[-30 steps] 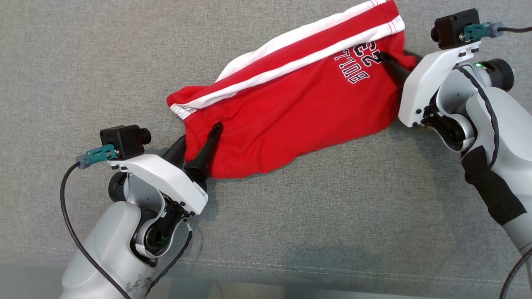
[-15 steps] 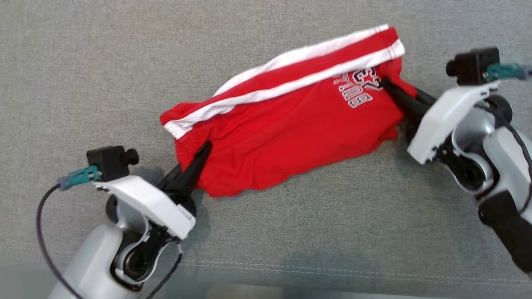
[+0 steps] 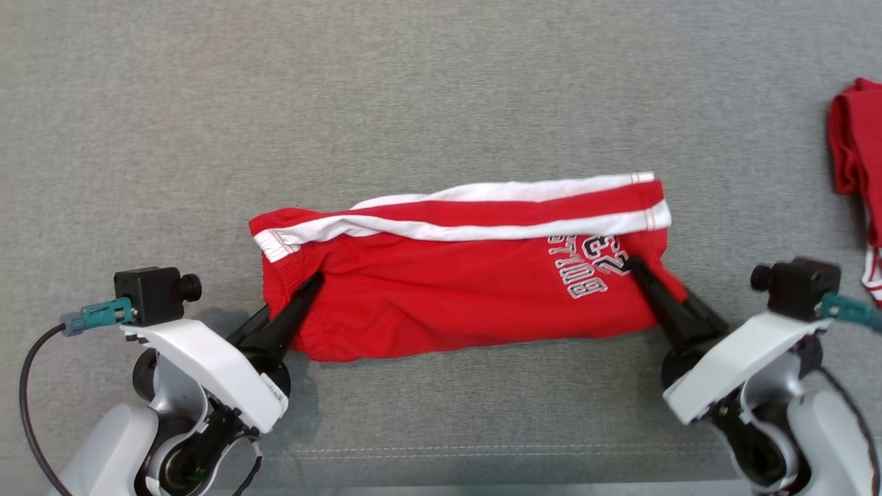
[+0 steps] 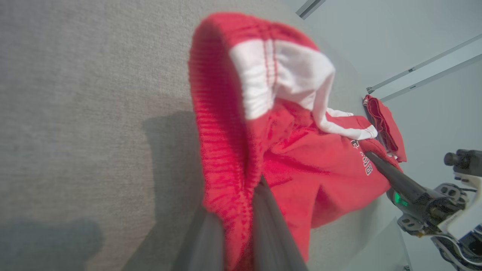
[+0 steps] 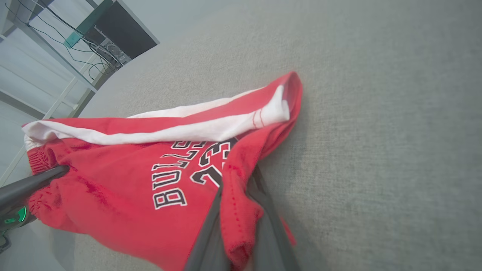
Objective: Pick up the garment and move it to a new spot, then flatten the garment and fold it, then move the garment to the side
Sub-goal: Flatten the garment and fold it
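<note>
Grey woven-fabric desk point(image 3: 441, 103) under everything, with a stitched seam along the 6 o'clock edge. At centre of the head view, red cloth shorts with two white side stripes point(image 3: 468, 296): pulled out lengthwise from 9 o'clock to 3 o'clock, stripes along the 12 o'clock edge, ribbed elastic waistband at the 9 o'clock end, leg hem at the 3 o'clock end. Near the hem, block lettering point(image 5: 180, 177) reading "BULLS 23", sideways from the head, sideways from the right wrist too.

Left tool point(image 3: 306, 289) at 8 o'clock of the shorts, narrowed to a pinch on the waistband; in the left wrist view, red ribbing squeezed between the two dark fingers point(image 4: 271, 233). Right tool point(image 3: 637, 270) at 4 o'clock of the shorts, likewise clamped tight, holding the hem corner just beside the lettering, with a fold of red cloth caught between its fingers in the right wrist view.

Below the shorts, a thin shadow on the desk along the 6 o'clock edge; lifted clear or brushing the fabric, cannot tell.

Well apart at 2 o'clock, at the frame's edge: second red garment with white trim point(image 3: 851, 145), folded. Beyond the desk in the right wrist view: pale floor, white frame legs, dark box with cables point(image 5: 120, 34).
</note>
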You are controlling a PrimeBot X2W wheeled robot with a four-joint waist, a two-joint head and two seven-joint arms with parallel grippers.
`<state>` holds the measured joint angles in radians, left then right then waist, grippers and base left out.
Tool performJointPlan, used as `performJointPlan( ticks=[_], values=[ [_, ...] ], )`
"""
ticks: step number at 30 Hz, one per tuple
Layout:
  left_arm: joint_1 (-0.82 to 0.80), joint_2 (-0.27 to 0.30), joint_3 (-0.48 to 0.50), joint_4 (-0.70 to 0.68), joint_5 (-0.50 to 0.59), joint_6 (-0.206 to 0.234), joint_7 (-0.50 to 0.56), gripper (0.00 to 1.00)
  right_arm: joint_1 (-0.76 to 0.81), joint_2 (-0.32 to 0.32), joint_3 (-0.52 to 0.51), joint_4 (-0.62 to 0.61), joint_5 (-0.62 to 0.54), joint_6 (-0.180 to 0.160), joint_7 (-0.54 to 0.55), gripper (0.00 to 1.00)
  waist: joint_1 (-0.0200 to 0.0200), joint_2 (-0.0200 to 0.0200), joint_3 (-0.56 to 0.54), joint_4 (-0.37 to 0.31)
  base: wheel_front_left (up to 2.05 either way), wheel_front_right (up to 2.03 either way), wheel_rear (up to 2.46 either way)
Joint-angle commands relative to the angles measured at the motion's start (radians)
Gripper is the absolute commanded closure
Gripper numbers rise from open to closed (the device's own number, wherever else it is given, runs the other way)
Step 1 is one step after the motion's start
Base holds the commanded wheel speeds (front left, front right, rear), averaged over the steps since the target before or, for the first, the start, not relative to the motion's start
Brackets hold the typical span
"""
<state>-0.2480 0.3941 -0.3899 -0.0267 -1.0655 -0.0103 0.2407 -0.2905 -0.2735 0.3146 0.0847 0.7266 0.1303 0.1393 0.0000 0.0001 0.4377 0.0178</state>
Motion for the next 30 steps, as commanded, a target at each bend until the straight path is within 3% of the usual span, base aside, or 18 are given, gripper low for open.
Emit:
performJointPlan(
  ticks=[1, 5, 9, 10, 11, 12, 13, 22, 30],
  values=[
    [0.008, 0.041, 0.043, -0.030, -0.010, 0.011, 0.009, 1.00, 0.049, 0.031, -0.005, -0.049, -0.026, 0.000, -0.007, 1.00, 0.0000, -0.0001, -0.006, -0.023, 0.00, 0.00, 0.00],
    [0.019, 0.064, 0.051, -0.042, -0.013, 0.026, 0.027, 1.00, 0.113, 0.110, -0.037, -0.089, -0.056, 0.000, -0.004, 1.00, 0.0000, -0.0001, -0.012, -0.051, 0.00, 0.00, 0.00],
    [0.018, 0.080, 0.049, -0.045, -0.004, 0.044, 0.045, 1.00, 0.128, 0.139, -0.052, -0.089, -0.097, 0.000, -0.020, 1.00, 0.0000, -0.0001, -0.014, -0.066, 0.00, 0.00, 0.00],
    [0.016, 0.081, 0.048, -0.042, -0.004, 0.047, 0.049, 1.00, 0.126, 0.147, -0.053, -0.082, -0.100, 0.000, -0.026, 0.53, 0.0000, -0.0001, -0.016, -0.069, 0.00, 0.00, 0.00],
    [0.013, 0.082, 0.048, -0.038, -0.002, 0.050, 0.050, 0.85, 0.122, 0.150, -0.051, -0.073, -0.104, 0.000, -0.032, 0.00, 0.0000, -0.0001, -0.017, -0.072, 0.00, 0.00, 0.00],
    [0.010, 0.081, 0.048, -0.034, 0.000, 0.053, 0.049, 0.18, 0.115, 0.149, -0.051, -0.062, -0.117, 0.000, -0.042, 0.00, 0.0000, -0.0001, -0.018, -0.074, 0.00, 0.00, 0.00],
    [0.007, 0.080, 0.050, -0.029, 0.005, 0.057, 0.043, 0.00, 0.109, 0.148, -0.050, -0.050, -0.127, 0.000, -0.051, 0.00, 0.0000, -0.0001, -0.019, -0.076, 0.00, 0.00, 0.00],
    [0.004, 0.070, 0.054, 0.018, 0.071, 0.086, -0.032, 0.00, 0.096, 0.130, -0.064, 0.030, -0.201, 0.000, -0.173, 0.00, 0.0000, -0.0001, -0.051, -0.061, 0.00, 0.00, 0.00],
    [0.031, 0.082, 0.072, 0.026, 0.228, 0.211, -0.172, 0.00, 0.118, 0.113, -0.113, 0.048, -0.279, 0.000, -0.270, 0.00, 0.0000, -0.0001, -0.118, -0.030, 0.00, 0.00, 0.00]
  ],
)
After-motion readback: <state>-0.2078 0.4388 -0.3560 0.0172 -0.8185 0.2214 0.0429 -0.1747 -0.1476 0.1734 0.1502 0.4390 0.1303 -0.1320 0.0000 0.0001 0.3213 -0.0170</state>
